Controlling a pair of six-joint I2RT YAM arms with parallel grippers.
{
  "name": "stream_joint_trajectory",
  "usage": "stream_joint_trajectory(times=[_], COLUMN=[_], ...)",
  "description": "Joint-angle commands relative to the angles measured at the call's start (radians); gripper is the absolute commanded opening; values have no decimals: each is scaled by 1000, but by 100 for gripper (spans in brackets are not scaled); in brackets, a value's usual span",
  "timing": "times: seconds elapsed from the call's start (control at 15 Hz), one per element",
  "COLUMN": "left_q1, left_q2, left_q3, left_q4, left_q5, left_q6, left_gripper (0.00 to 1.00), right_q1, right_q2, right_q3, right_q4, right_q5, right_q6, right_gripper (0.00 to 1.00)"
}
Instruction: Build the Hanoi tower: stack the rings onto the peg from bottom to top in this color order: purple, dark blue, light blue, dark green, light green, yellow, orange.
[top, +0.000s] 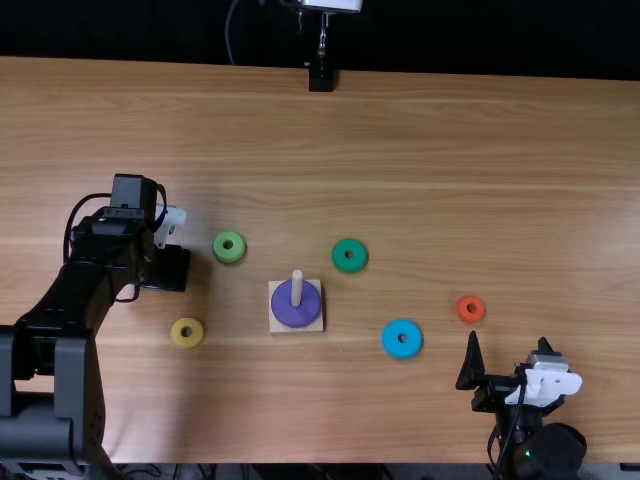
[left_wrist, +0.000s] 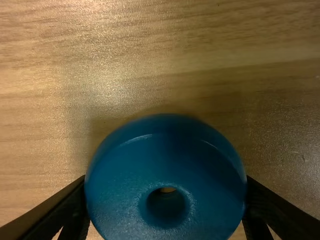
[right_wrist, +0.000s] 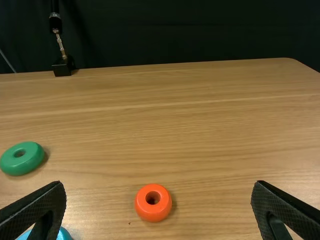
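My left gripper (top: 166, 268) is over the table's left side; in the left wrist view the left gripper (left_wrist: 166, 182) is shut on the dark blue ring (left_wrist: 165, 150), held between both fingers. The purple ring (top: 290, 311) lies around the peg (top: 296, 285) on its square wooden base (top: 302, 328). Loose on the table are the light green (top: 219, 250), yellow (top: 187, 333), dark green (top: 350, 256), light blue (top: 402, 350) and orange (top: 479, 315) rings. My right gripper (top: 508, 343) stands open near the orange ring; in the right wrist view, the right gripper (right_wrist: 158, 192) has its fingers wide apart.
A black stand (top: 320, 79) is at the table's far edge. The light green and yellow rings lie between the left arm and the peg base; the dark green and light blue rings lie between that base and the right arm.
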Motion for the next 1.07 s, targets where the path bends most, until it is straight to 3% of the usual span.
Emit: stream_joint_trajectory(times=[0.0, 0.33, 0.67, 0.73, 0.87, 0.93, 1.0], left_q1=[2, -26, -122, -145, -162, -161, -170], left_q2=[13, -150, -299, -303, -305, -305, -302], left_q3=[14, 28, 138, 183, 261, 303, 355], left_q4=[0, -77, -392, -475, -584, -619, -665], left_q5=[-10, -5, -3, 14, 137, 183, 201], left_q6=[6, 2, -7, -7, -11, -11, -13], left_gripper=[0, 0, 0, 0, 0, 0, 0], right_q1=[-8, -8, -8, -8, -8, -8, -8], right_q2=[-7, -7, -7, -7, -7, -7, -7], right_q3=[-68, -68, -68, -68, -68, -68, -68], right_q4=[-71, -71, -71, -71, -71, -71, -71], right_q5=[16, 16, 16, 16, 16, 16, 16], right_q6=[2, 2, 2, 2, 2, 2, 2], right_gripper=[100, 100, 100, 100, 100, 100, 100])
